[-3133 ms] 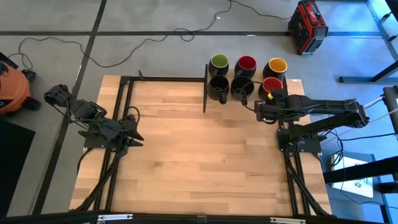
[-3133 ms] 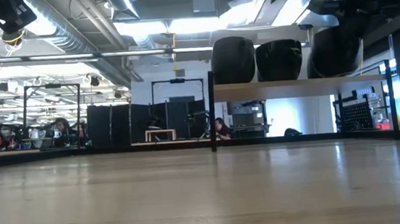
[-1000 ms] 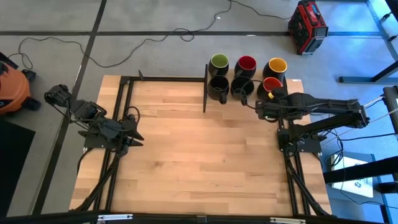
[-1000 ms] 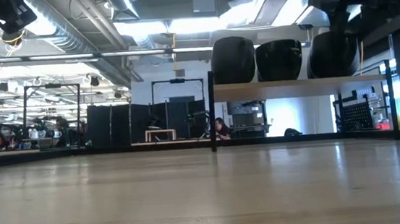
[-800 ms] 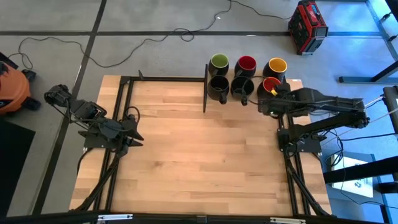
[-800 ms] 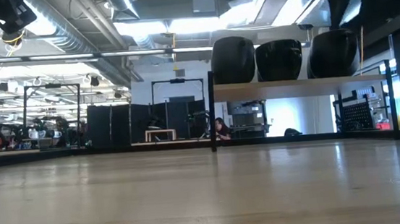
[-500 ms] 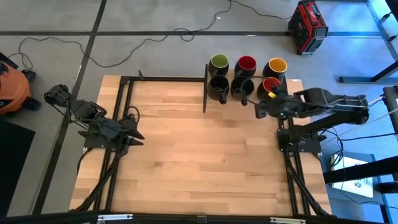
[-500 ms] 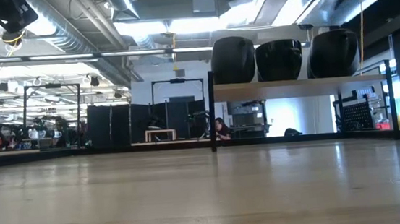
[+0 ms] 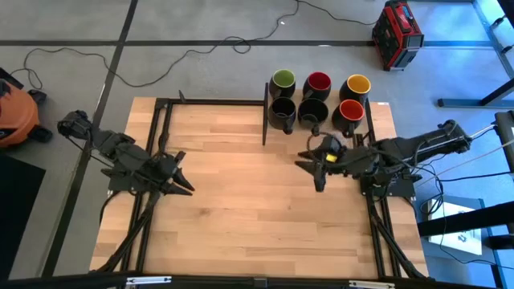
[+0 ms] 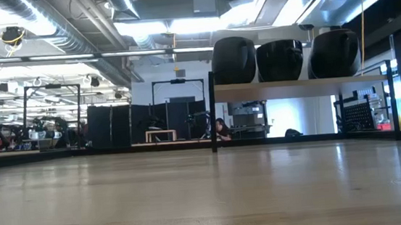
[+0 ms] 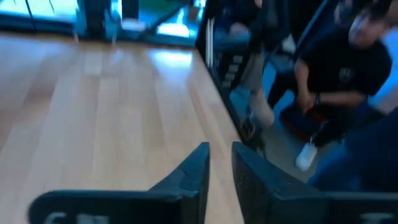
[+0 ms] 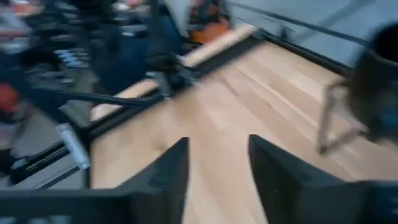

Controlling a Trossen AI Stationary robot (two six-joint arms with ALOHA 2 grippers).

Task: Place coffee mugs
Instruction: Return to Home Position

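Dark ceramic outside, the six mugs (image 10: 280, 60) stand in two rows of three on the shelf (image 10: 300, 83) at the table's (image 9: 241, 217) 1 o'clock corner. In the high view the far row shows a green mug (image 9: 283, 79), a red mug (image 9: 319, 82) and a yellow mug (image 9: 357, 84). The near row shows a black mug (image 9: 283, 111), a second black mug (image 9: 312, 111) and a second red mug (image 9: 351, 110). All sit upright and close together. The level view shows three of them as dark rounded shapes side by side on the shelf board, above the table top.

At 6 o'clock from the near row, clear of every mug, the right gripper (image 9: 313, 169) hangs over the wood. Its fingers (image 12: 168, 177) are spread with a plain gap and hold nothing. The left gripper (image 9: 184, 175) lies at the table's 9 o'clock side. Its fingers (image 11: 196, 177) are almost together, with only a slit between them, and they too are empty. Past them, off the table edge, a person (image 11: 336, 74) in dark clothes shows blurred.

On the floor, a red toolbox (image 9: 397, 32) lies at 1 o'clock and an orange vacuum (image 9: 12, 116) at 9 o'clock.
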